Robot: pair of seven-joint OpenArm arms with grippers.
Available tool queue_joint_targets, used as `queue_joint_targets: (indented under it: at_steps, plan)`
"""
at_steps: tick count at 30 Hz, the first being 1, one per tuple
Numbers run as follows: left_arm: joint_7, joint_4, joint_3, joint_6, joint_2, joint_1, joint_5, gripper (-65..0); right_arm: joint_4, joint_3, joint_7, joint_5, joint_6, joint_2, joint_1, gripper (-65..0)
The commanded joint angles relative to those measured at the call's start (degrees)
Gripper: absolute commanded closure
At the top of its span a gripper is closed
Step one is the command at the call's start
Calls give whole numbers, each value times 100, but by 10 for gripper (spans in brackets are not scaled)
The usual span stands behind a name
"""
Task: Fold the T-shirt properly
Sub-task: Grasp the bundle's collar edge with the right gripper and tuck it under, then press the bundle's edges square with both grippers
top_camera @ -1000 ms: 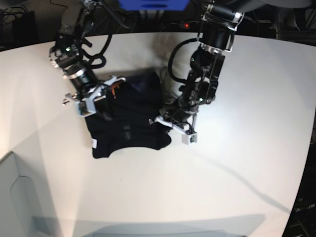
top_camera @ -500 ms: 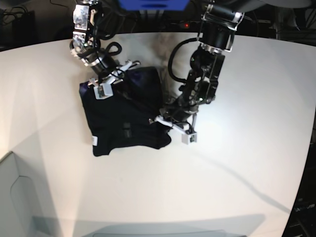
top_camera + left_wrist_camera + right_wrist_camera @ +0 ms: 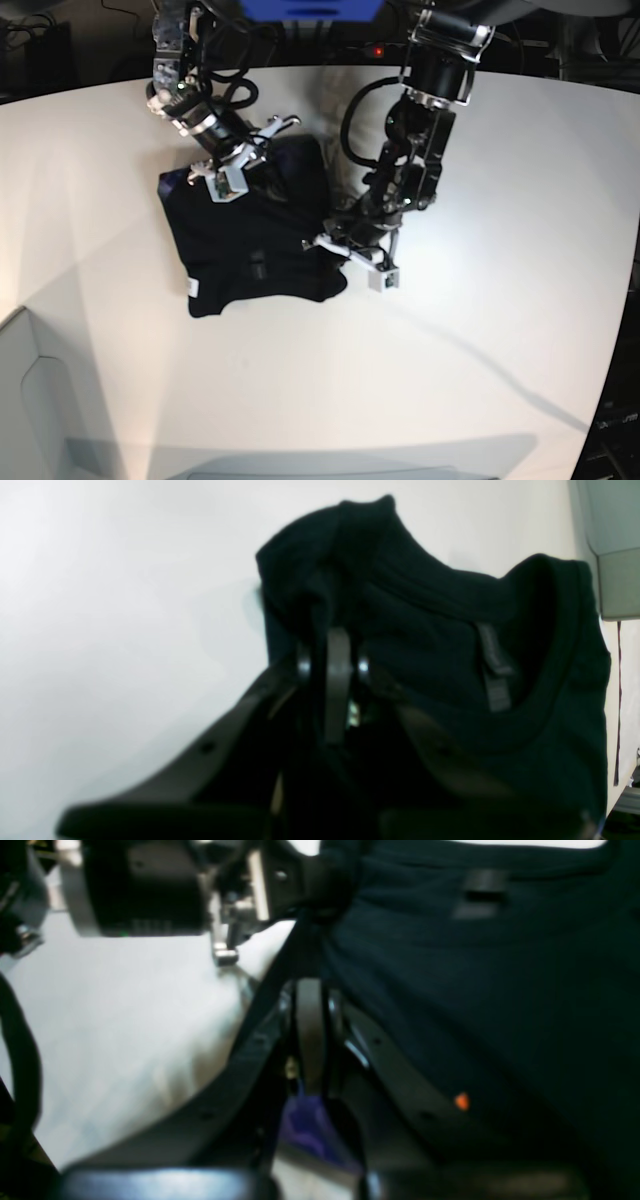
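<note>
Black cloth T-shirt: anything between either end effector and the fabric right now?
Nothing visible. The left end effector is shut on a bunched fold of the black cloth T-shirt, and the right end effector is shut on its edge. Only bare white table surrounds the shirt.

T-shirt [image 3: 255,240]: black, with an orange and purple-blue print; reads slightly blue-black in the right wrist view. Small white tag [image 3: 191,288] on its lower left edge in the base view. Small orange mark [image 3: 461,1101] on the dark cloth, lower right of the right wrist view. Purple-blue patch [image 3: 307,1132] at bottom centre of that view, part of the print. Table [image 3: 480,350]: plain white, with pale grey shadow bands. Left gripper [image 3: 352,250]: black body with white finger parts. Right gripper [image 3: 243,165]: black with white parts, silver ring behind. Blue panel [image 3: 310,8] at top centre of the base view.
</note>
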Motion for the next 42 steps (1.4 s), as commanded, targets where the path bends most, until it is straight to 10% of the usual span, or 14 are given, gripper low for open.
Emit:
queue_joint_targets:
  at_steps: [1, 15, 22, 34, 42]
  plan:
    - [-64, 81, -11, -12, 16, -106, 9, 0, -27, -61, 87, 81, 69, -5, -10, 0]
    - [-82, 73, -11, -3, 16, -88, 9, 0, -405, -157, 315, 107, 69, 153, 113, 0]
    - [-46, 73, -11, -3, 16, -106, 0, 0, 949, 669, -133, 134, 69, 109, 280, 0]
    - [-29, 73, 6, -3, 16, -79, -44, -4, -501, 2295, -529, 767, 69, 435, 957, 0]
    - [543, 442, -11, -3, -72, -88, -44, -391, -906, 2295, -309, 960, 69, 593, 922, 0]
